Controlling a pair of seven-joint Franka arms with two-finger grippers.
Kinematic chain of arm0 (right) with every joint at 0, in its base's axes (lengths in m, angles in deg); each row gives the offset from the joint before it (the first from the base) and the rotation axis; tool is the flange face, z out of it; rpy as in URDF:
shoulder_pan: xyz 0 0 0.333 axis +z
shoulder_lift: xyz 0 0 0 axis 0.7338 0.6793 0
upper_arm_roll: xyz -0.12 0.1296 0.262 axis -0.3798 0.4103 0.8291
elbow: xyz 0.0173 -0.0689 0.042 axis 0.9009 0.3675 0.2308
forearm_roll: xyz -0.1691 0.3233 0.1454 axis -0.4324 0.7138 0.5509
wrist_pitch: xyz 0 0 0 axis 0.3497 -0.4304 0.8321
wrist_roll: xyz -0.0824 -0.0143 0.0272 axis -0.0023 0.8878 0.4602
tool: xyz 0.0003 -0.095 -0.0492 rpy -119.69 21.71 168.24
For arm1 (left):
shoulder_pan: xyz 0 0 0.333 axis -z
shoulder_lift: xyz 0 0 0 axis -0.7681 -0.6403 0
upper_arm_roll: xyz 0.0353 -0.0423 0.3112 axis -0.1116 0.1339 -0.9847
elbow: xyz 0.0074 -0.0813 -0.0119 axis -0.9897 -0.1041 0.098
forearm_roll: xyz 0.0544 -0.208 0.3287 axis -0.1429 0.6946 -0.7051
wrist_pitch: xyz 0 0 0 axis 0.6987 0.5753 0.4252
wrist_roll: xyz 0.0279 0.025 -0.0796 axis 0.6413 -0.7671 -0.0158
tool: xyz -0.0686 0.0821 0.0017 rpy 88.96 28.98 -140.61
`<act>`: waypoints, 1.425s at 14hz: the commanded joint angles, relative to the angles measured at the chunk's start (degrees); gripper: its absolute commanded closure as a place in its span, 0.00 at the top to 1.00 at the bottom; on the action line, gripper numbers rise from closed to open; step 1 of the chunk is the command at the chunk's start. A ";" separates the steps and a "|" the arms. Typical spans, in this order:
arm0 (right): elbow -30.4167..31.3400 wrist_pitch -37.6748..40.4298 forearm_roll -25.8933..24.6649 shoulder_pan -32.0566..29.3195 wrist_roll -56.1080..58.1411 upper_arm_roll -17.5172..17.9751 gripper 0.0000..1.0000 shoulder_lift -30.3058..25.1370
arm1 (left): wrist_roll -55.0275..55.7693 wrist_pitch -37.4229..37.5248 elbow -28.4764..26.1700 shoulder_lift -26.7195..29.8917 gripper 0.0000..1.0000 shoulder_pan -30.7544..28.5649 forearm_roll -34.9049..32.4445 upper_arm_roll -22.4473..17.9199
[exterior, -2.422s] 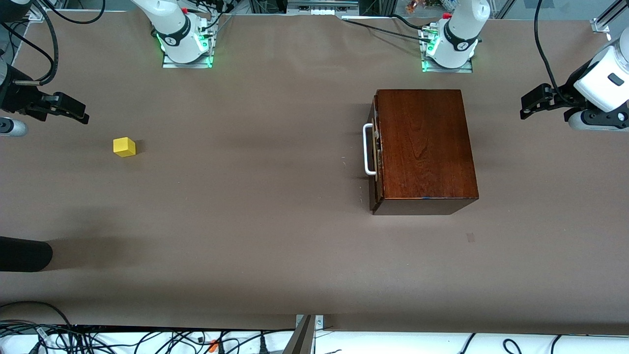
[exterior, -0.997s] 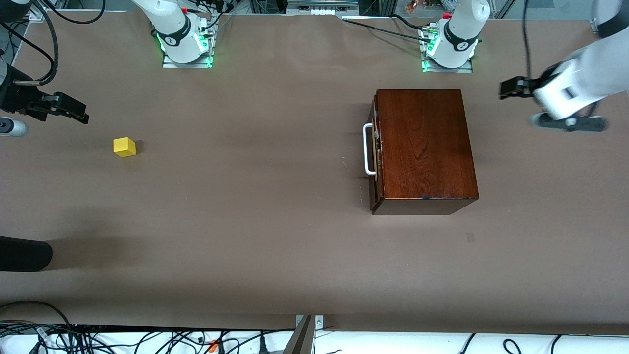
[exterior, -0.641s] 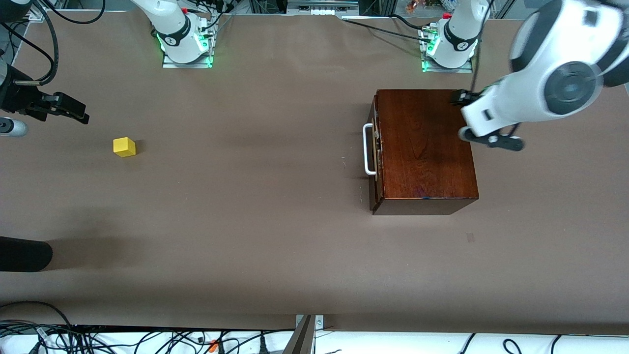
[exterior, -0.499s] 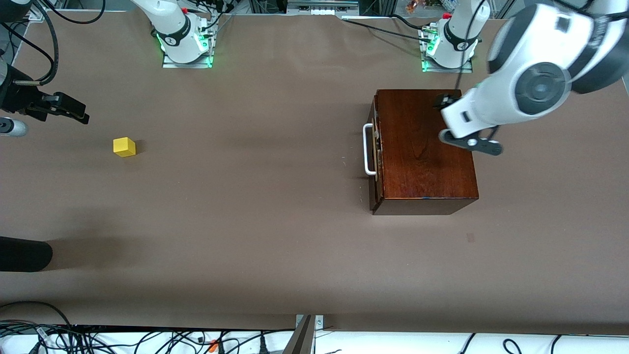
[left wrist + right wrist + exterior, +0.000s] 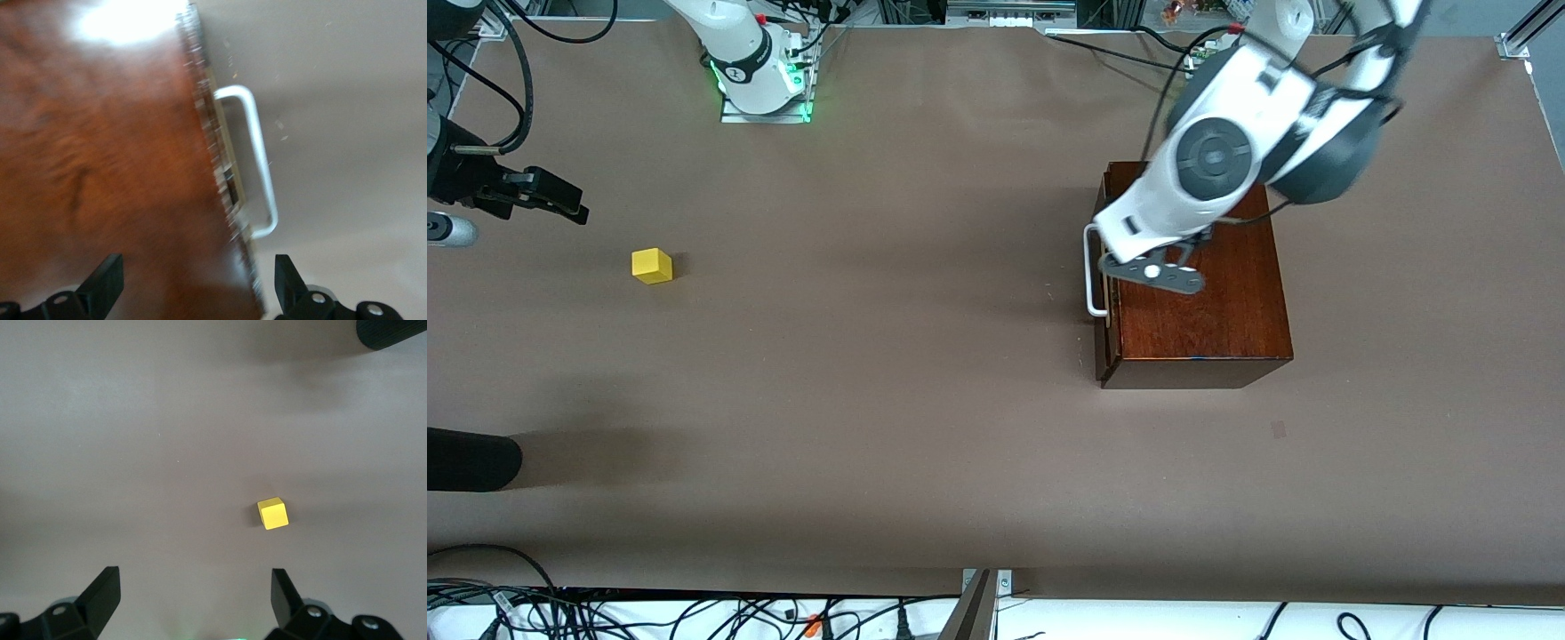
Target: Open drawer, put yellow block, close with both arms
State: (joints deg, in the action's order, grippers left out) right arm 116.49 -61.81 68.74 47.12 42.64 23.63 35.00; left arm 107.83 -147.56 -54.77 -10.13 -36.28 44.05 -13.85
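Note:
The dark mahogany box [image 5: 1209, 307] stands toward the left arm's end of the table, its drawer shut, with the white bar handle [image 5: 1089, 271] facing the right arm's end. The left arm's wrist [image 5: 1209, 160] hangs over the box top near the handle. In the left wrist view my left gripper [image 5: 197, 293] is open and empty above the box top [image 5: 100, 167], beside the handle [image 5: 257, 160]. The yellow block [image 5: 651, 265] lies on the table toward the right arm's end. My right gripper [image 5: 551, 200] is open and empty, apart from the block [image 5: 273, 513].
A black rounded object [image 5: 467, 458] pokes in at the right arm's end of the table, nearer the camera than the block. The right arm's base [image 5: 760, 80] is lit green. Cables lie along the table's near edge [image 5: 694, 613].
The left arm has swung in from the table's end and now hangs over the box top near the handle. The right arm, the block and the box have not moved.

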 commanded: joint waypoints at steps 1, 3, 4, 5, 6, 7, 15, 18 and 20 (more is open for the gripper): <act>-0.16 0.03 0.92 0.00 0.63 -0.12 1.00 -0.22 | 5.75 -2.51 1.77 -3.64 1.00 4.62 -6.00 -0.16; -0.16 -0.06 0.92 0.00 0.63 -0.12 1.00 -0.13 | 12.68 -4.96 1.86 -5.75 1.00 8.05 -7.61 -0.25; -0.16 0.03 0.92 0.00 0.63 -0.12 1.00 -0.13 | 14.98 -6.72 1.77 -6.98 1.00 9.37 -8.31 -0.34; -0.16 -0.06 0.92 0.00 0.63 -0.12 1.00 -0.22 | 16.48 -7.61 1.77 -8.03 1.00 10.60 -10.49 -0.34; -0.16 0.03 0.92 0.00 0.63 -0.12 1.00 -0.22 | 17.63 -7.79 1.77 -9.09 1.00 11.31 -14.08 -0.25; -0.16 0.03 0.92 0.00 0.63 -0.12 1.00 -0.22 | 18.86 -7.96 1.77 -9.62 1.00 12.19 -17.16 -0.16; -0.16 0.03 0.92 0.00 0.63 -0.12 1.00 -0.22 | 21.24 -8.23 1.15 -11.56 1.00 12.99 -19.48 -0.34; -0.16 0.03 0.92 0.00 0.63 -0.04 1.00 -0.22 | 21.33 -8.23 1.07 -12.26 1.00 12.90 -19.48 -0.51; -0.16 0.03 0.92 0.00 0.63 -0.12 1.00 -0.22 | 21.42 -8.23 0.72 -12.53 1.00 12.90 -21.13 -0.43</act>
State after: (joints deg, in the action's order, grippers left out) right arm 116.49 -61.81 68.74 47.13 42.64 23.63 35.01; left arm 128.19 -155.86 -54.64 -21.84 -23.79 26.16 -14.17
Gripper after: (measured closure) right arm 0.000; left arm 0.000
